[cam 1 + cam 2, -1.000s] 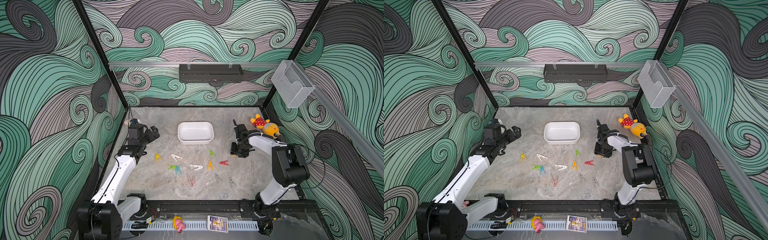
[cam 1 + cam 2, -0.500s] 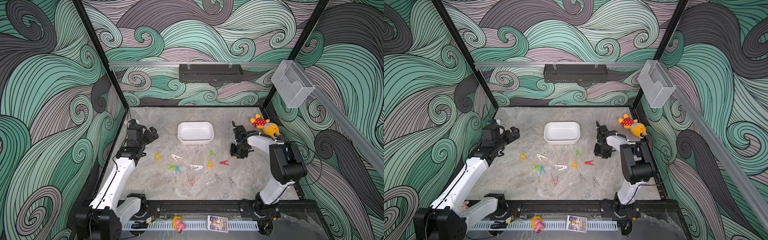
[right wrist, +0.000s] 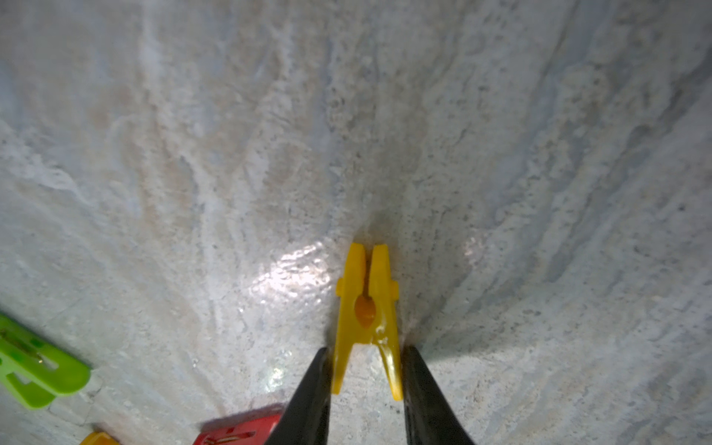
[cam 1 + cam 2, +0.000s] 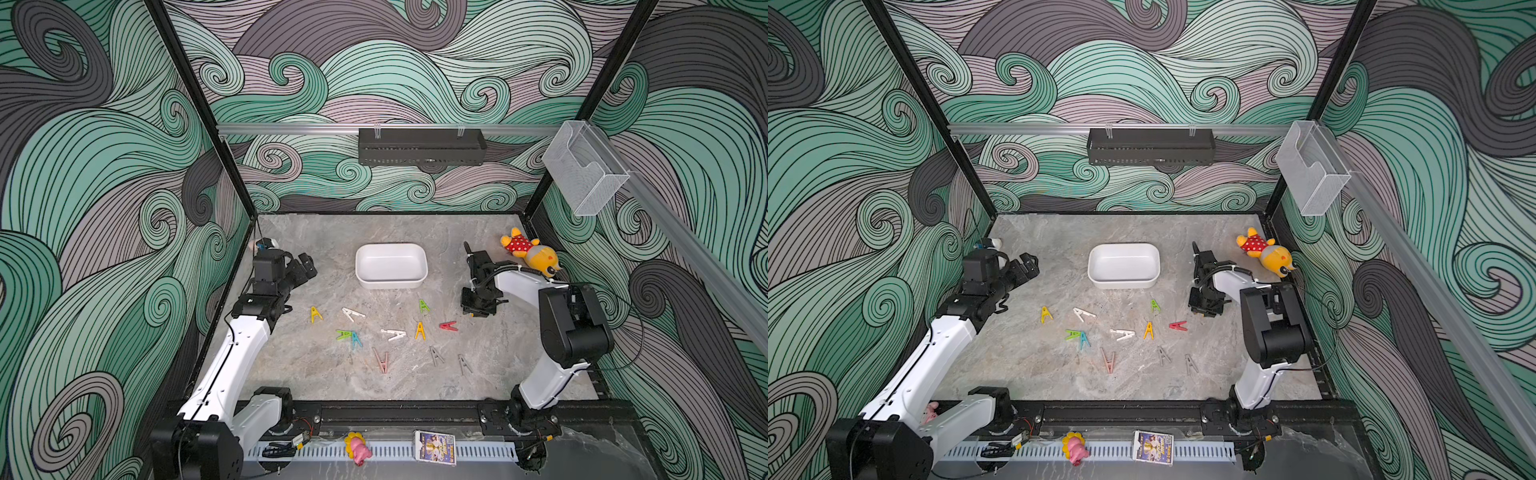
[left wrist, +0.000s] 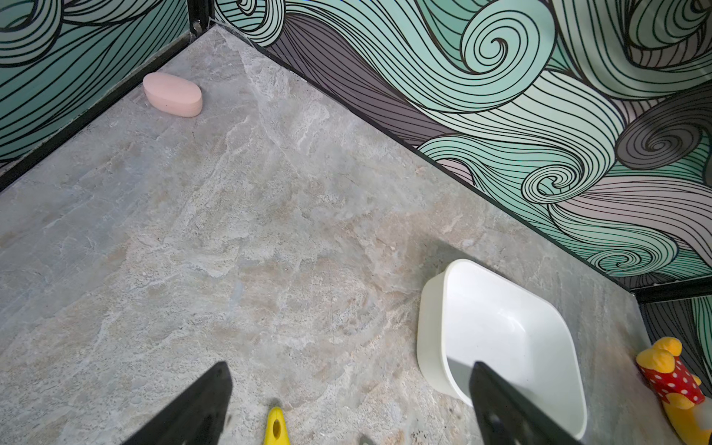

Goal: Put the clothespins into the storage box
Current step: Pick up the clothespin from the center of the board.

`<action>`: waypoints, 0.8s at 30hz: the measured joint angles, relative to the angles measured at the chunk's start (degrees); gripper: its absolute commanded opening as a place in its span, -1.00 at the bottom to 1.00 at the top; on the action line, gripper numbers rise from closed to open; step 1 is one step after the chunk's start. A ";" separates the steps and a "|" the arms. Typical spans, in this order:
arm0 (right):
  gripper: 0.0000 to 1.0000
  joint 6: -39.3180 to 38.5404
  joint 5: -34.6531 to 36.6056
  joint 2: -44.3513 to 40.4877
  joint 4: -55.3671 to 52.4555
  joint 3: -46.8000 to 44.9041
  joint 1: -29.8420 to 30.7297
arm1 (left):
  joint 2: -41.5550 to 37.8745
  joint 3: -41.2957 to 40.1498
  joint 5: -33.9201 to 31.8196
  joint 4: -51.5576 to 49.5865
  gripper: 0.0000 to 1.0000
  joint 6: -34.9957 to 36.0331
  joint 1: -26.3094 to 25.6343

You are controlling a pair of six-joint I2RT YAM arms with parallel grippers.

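While the left hand (image 5: 348, 370) gapes wide, the right hand (image 3: 366, 351) pinches a yellow clothespin (image 3: 364, 293) by its legs.

Fingers (image 5: 200, 408) wide apart, yellow clothespin (image 5: 276, 427) between; white storage box (image 5: 431, 327) nearby

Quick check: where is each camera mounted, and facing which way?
Top views: high in front, looking down on the table; left arm and right arm show.
Left wrist: on its arm, facing the storage box and back wall; open jaws show.
Right wrist: aimed down at the table; jaws pinch a yellow clothespin.
Shared: storage box, in left wrist and both top views.
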 measured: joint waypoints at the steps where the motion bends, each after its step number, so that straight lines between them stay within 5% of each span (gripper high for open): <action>1: -0.57 -0.26 -0.13 0.04 0.07 0.02 -0.13 | 0.00 0.00 0.02 0.04 0.94 0.00 -0.02; 24: -0.57 -3.89 -4.37 -2.45 -6.54 7.08 -0.04 | -0.63 0.00 0.68 1.14 0.93 0.09 0.00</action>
